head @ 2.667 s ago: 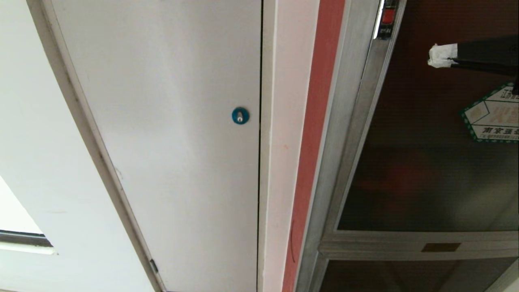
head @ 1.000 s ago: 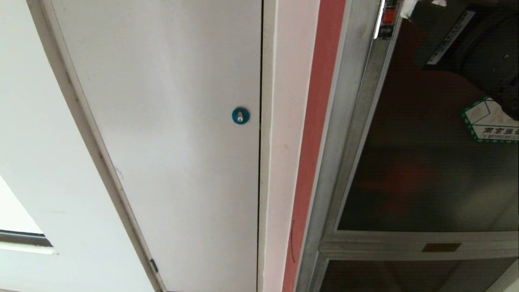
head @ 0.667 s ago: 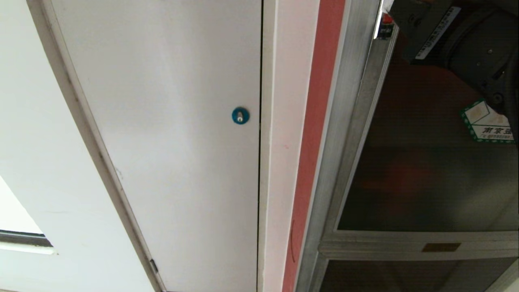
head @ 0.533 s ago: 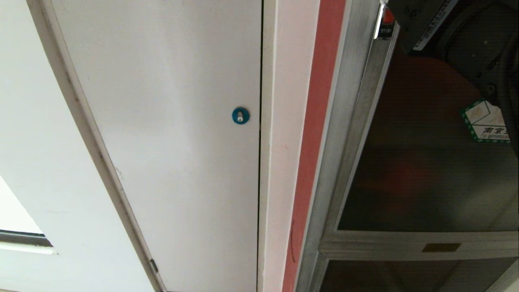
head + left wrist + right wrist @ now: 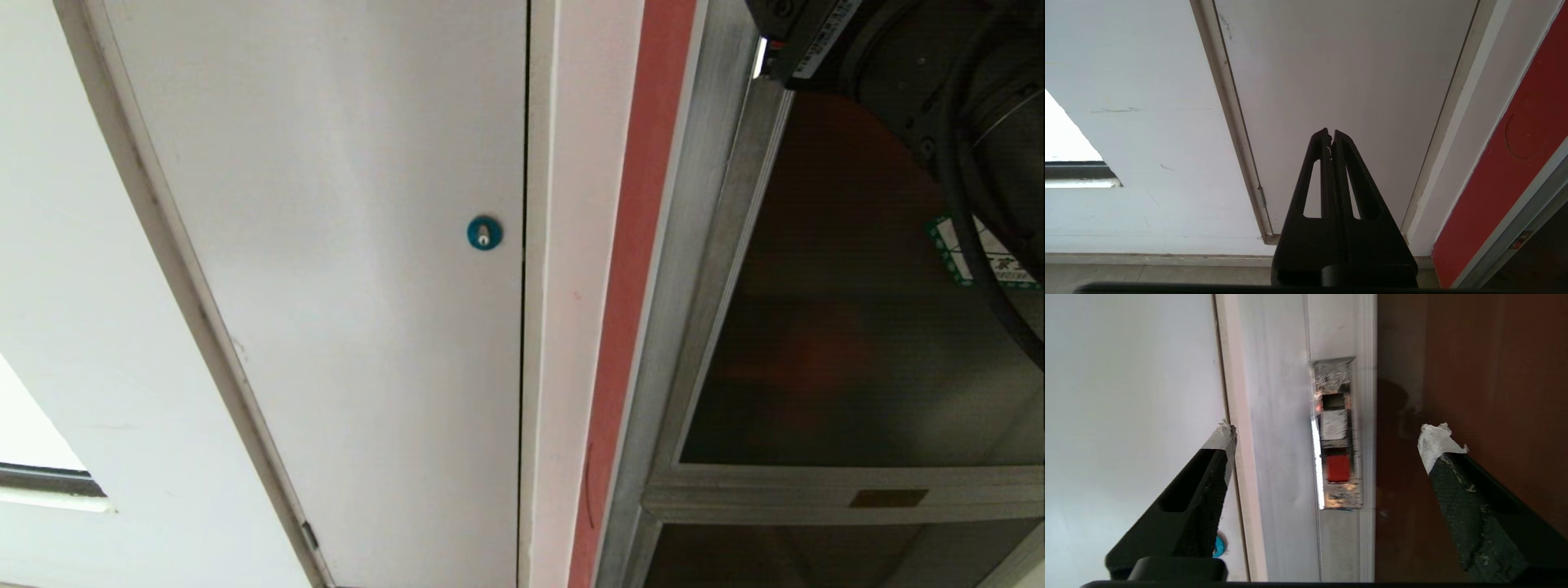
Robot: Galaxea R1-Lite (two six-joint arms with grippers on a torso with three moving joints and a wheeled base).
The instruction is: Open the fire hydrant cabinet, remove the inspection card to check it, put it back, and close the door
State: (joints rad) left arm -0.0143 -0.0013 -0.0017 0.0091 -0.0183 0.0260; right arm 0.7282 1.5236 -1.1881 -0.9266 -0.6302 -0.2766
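Right pincer (image 5: 1327, 433) is sitting spread wide and empty in front of the door (image 5: 857, 359) edge, one fingertip over the white wall side, the other over the dark glass, with the small red latch (image 5: 1338, 467) in the silver frame strip lying between them. Door is looking shut, so the fire hydrant cabinet (image 5: 702, 245) interior is hidden behind the tinted glass and the inspection card isn't showing in any view. In the head view only the right arm's bulk is showing at the top right corner, covering the latch area and part of the hexagonal sticker (image 5: 951, 253), so alignment is depending on the right wrist view alone. Risks as I'm reading them: the taped fingertips are straddling a flush frame with little to bite on, so a squeeze may be skating off the metal or pinching only the frame and not the latch. Pushing in off-centre could be pressing the tip on the glass instead of the red tab. If the latch isn't released before pulling, the arm is loading against a locked door. Left pincer (image 5: 1331, 141) is parked, clenched empty, pointing at the plain white panel (image 5: 343, 245) with the blue lock (image 5: 484, 233), well apart from the work.
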